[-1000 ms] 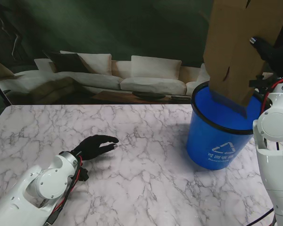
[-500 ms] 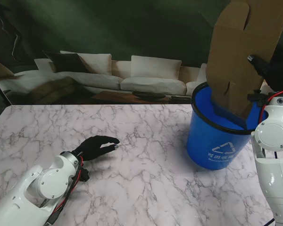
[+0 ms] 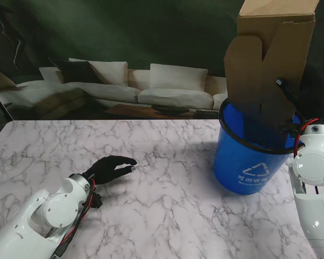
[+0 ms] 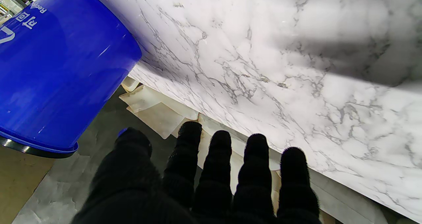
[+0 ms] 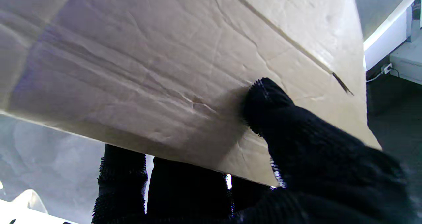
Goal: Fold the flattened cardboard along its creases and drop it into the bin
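The folded brown cardboard (image 3: 267, 70) stands upright with its lower end inside the blue bin (image 3: 248, 164) at the right of the table. My right hand (image 3: 308, 86), in a black glove, is shut on the cardboard's right edge above the bin's rim. In the right wrist view the thumb presses one face of the cardboard (image 5: 184, 62) while the fingers (image 5: 122, 181) lie behind it. My left hand (image 3: 109, 167) is held open above the marble table (image 3: 167, 199), far to the left of the bin. The left wrist view shows its spread fingers (image 4: 217, 171) holding nothing, with the bin (image 4: 56, 72) off to one side.
The bin carries a white recycling mark and stands near the table's far right edge. Beyond the table are a white sofa (image 3: 151, 86) with dark and light cushions and a low dark table. My right forearm (image 3: 316, 183) rises beside the bin.
The right hand has turned the cardboard more upright and lowered it deeper into the bin. The left hand has stayed where it was.
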Motion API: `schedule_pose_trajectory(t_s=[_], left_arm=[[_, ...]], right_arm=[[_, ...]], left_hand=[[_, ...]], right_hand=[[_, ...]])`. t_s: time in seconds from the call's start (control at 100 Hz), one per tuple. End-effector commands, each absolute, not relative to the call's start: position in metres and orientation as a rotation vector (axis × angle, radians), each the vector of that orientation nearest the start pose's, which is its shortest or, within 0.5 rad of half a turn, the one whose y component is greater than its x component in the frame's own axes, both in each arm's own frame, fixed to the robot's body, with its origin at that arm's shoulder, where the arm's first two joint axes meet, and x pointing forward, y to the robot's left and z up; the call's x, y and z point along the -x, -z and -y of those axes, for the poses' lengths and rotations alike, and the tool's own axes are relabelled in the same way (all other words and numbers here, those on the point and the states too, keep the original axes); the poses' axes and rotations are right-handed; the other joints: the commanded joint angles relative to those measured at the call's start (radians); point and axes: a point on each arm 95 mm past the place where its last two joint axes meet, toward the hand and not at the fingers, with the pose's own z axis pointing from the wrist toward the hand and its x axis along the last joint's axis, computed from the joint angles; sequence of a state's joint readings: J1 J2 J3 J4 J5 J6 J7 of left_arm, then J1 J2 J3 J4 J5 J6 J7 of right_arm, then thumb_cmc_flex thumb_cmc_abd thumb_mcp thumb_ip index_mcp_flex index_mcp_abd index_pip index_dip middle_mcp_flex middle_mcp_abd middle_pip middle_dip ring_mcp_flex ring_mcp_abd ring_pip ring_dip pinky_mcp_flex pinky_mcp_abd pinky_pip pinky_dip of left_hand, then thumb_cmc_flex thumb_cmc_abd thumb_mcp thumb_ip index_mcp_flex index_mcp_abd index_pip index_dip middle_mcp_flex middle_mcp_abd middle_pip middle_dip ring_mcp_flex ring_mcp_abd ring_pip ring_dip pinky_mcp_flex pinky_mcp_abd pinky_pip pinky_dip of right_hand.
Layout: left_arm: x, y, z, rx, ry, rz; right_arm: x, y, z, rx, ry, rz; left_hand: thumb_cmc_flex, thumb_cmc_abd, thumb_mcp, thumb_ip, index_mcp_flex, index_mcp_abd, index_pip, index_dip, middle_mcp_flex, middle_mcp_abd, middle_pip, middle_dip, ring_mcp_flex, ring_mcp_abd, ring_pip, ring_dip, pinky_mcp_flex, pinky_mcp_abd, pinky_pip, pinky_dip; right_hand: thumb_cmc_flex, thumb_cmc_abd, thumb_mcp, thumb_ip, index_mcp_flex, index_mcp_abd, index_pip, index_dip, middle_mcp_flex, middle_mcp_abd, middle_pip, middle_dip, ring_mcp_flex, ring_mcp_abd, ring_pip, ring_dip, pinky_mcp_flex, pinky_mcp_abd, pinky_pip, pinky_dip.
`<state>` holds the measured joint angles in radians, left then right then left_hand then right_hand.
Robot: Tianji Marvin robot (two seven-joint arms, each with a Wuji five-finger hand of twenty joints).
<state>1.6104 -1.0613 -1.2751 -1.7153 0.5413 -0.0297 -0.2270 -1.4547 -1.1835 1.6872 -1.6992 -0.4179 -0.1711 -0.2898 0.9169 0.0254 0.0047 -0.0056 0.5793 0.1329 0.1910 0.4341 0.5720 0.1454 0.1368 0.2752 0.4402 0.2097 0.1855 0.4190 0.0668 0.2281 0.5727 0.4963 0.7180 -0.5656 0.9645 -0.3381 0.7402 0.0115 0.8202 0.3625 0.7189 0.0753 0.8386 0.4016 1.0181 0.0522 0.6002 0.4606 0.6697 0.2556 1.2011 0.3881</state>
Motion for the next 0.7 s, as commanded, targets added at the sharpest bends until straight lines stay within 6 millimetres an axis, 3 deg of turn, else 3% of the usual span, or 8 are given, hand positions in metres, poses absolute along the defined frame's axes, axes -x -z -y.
schedule_pose_trajectory(t_s=[0.0,0.13,0.26,0.32,0.37,0.57,0.69], left_arm=[[-0.388,0.309,0.002,1.668,1.715,-1.520],[-0.388,0.309,0.001,1.668,1.716,-1.518],[-0.388,0.309,0.001,1.667,1.716,-1.518],[-0.388,0.309,0.001,1.668,1.717,-1.516],[-0.388,0.309,0.001,1.668,1.717,-1.515],[-0.389,0.310,0.001,1.668,1.717,-1.516],[-0.389,0.310,0.001,1.668,1.717,-1.516]], right_arm=[[-0.428,0.136,0.150,-1.149,-2.027,-0.353],[-0.425,0.136,0.152,-1.167,-2.019,-0.391],[-0.419,0.137,0.155,-1.200,-1.971,-0.460],[-0.416,0.138,0.158,-1.222,-1.945,-0.490],[-0.414,0.138,0.160,-1.235,-1.920,-0.511],[-0.408,0.137,0.167,-1.241,-1.854,-0.534],[-0.405,0.134,0.170,-1.231,-1.821,-0.541]], left_hand=[[-0.008,0.039,-0.030,-0.004,0.011,0.004,0.006,-0.001,0.011,0.006,-0.003,0.007,0.020,0.005,0.022,0.010,-0.008,0.012,0.011,0.020],[-0.007,0.040,-0.029,-0.004,0.011,0.004,0.006,-0.001,0.012,0.007,-0.003,0.007,0.020,0.005,0.022,0.010,-0.008,0.011,0.010,0.019],[-0.007,0.040,-0.029,-0.004,0.010,0.002,0.006,-0.001,0.010,0.006,-0.003,0.007,0.019,0.002,0.022,0.010,-0.008,0.010,0.011,0.019],[-0.007,0.038,-0.030,-0.004,0.010,0.006,0.006,-0.001,0.011,0.008,-0.003,0.007,0.019,0.004,0.022,0.010,-0.008,0.010,0.011,0.019],[-0.005,0.039,-0.029,-0.004,0.011,0.003,0.006,-0.001,0.012,0.005,-0.002,0.007,0.020,0.003,0.022,0.010,-0.008,0.011,0.011,0.019],[-0.007,0.039,-0.030,-0.004,0.010,0.003,0.006,-0.001,0.012,0.006,-0.003,0.007,0.019,0.004,0.022,0.010,-0.008,0.010,0.011,0.019],[-0.006,0.039,-0.029,-0.004,0.011,0.004,0.006,-0.001,0.012,0.006,-0.002,0.007,0.020,0.005,0.022,0.010,-0.008,0.010,0.011,0.019]], right_hand=[[0.128,0.137,0.047,0.115,-0.021,-0.215,0.093,-0.043,-0.058,-0.014,-0.028,-0.010,-0.055,-0.006,-0.036,-0.027,-0.053,0.006,-0.030,-0.018],[0.060,0.116,0.011,0.108,-0.115,-0.196,0.105,-0.118,-0.153,-0.016,-0.041,-0.014,-0.169,0.003,-0.083,-0.056,-0.161,-0.004,-0.064,-0.028],[-0.013,0.120,0.002,0.116,-0.198,-0.143,0.033,-0.159,-0.233,-0.014,-0.076,-0.021,-0.295,0.011,-0.129,-0.085,-0.271,-0.016,-0.098,-0.035],[-0.070,0.123,0.022,0.159,-0.209,-0.116,-0.048,-0.143,-0.259,-0.009,-0.103,-0.031,-0.343,0.017,-0.153,-0.111,-0.314,-0.016,-0.108,-0.028],[-0.119,0.126,0.032,0.214,-0.229,-0.101,-0.132,-0.069,-0.284,-0.009,-0.132,-0.042,-0.389,0.017,-0.184,-0.135,-0.354,-0.017,-0.131,-0.018],[-0.237,0.088,-0.018,0.222,-0.367,-0.049,-0.262,-0.092,-0.380,-0.012,-0.235,-0.087,-0.534,0.013,-0.340,-0.223,-0.515,-0.013,-0.262,-0.046],[-0.305,0.070,-0.071,0.218,-0.438,-0.024,-0.311,-0.121,-0.435,-0.011,-0.305,-0.118,-0.596,0.025,-0.425,-0.271,-0.604,0.032,-0.388,-0.080]])
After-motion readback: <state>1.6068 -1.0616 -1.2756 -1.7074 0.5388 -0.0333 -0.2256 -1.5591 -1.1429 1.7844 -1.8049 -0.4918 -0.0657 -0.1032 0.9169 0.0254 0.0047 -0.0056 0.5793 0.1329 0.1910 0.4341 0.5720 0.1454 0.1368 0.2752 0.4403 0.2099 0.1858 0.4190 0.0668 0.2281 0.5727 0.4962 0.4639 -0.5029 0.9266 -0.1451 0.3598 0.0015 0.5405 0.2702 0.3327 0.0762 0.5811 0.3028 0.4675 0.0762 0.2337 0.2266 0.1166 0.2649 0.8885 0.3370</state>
